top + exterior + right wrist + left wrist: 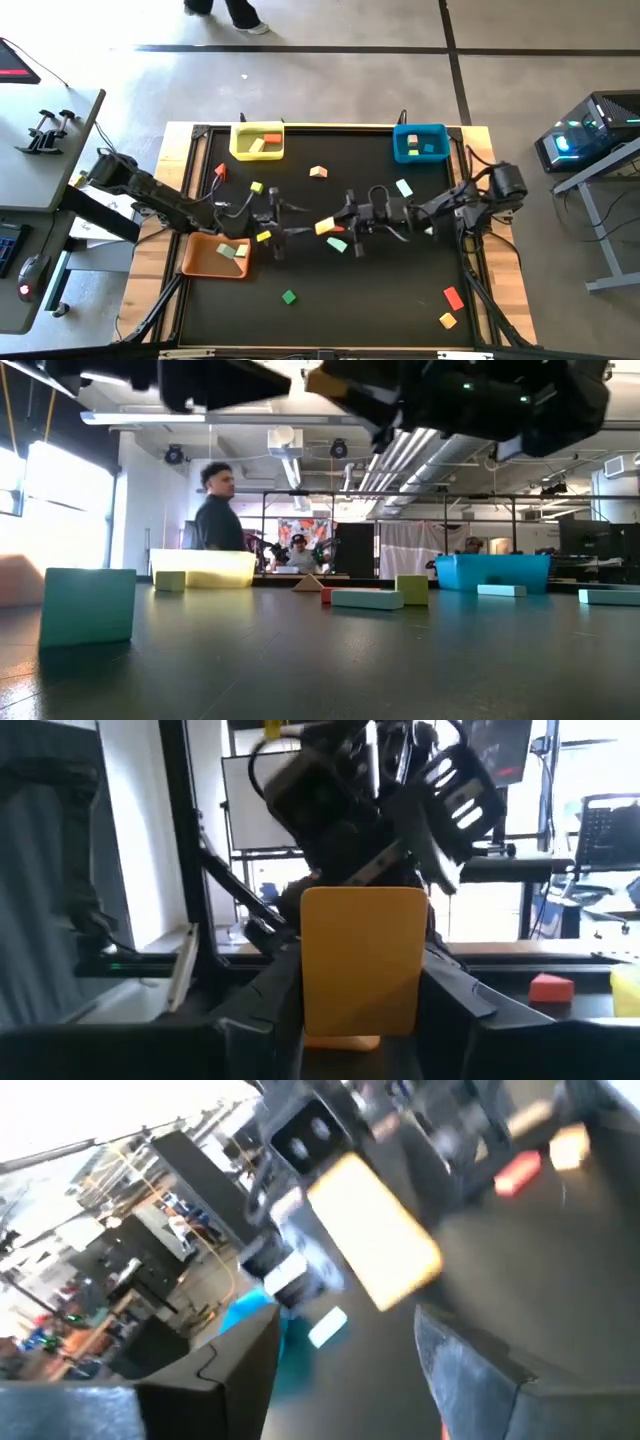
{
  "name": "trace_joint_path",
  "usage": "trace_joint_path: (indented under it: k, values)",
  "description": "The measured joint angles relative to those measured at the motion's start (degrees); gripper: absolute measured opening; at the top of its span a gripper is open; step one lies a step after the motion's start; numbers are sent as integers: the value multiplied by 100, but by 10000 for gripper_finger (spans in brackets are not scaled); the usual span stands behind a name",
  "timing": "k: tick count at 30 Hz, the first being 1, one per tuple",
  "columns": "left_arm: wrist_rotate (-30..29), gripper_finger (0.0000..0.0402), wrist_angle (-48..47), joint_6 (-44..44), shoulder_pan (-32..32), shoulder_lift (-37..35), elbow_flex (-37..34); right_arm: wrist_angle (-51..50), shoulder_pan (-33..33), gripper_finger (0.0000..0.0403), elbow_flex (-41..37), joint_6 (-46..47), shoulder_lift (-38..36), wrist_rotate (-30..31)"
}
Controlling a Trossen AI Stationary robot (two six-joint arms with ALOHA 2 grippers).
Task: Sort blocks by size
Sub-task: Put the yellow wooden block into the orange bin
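- We are holding a yellow-orange block (362,965) clenched between the fingers of our right tool (335,226), raised above the middle of the black counter (380,300).
- Our left tool (290,231) is hanging right opposite it, fingers spread and released, just short of that block (326,226); the left wrist view is showing the block (375,1230) ahead of the parted fingers (480,1385).
- Under our left arm the orange bin (200,262) is carrying mint blocks (233,250).
- Loose blocks are lying around: a mint one (337,244) just below the tools, a green one (289,296) nearer the front edge, a red one (453,297) and an orange one (447,320) at the front right.
- Farther back, the yellow bin (242,150) and blue bin (405,131) are sitting at the far edge, each with blocks inside.
- Beyond the counter a person (216,510) is standing.
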Motion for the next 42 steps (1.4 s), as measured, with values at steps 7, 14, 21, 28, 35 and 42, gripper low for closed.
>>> trace_joint_path:
  k: [7,14,21,28,35,42]
  values:
    - [237,253,97,-1378,22,3,122,-276,83,128,626,-741,141,509]
    - [69,255,54,-941,23,9,118,-1024,88,128,940,-738,144,452]
    - [96,255,93,1613,-278,7,120,-1288,86,128,985,-577,146,457]
    - [109,255,79,2834,-402,4,120,-1455,-29,128,985,-73,146,332]
    - [107,271,55,2943,-401,4,120,-1663,-246,128,985,518,146,90]
    - [291,295,56,2538,-231,54,121,-1862,-382,128,985,893,146,-143]
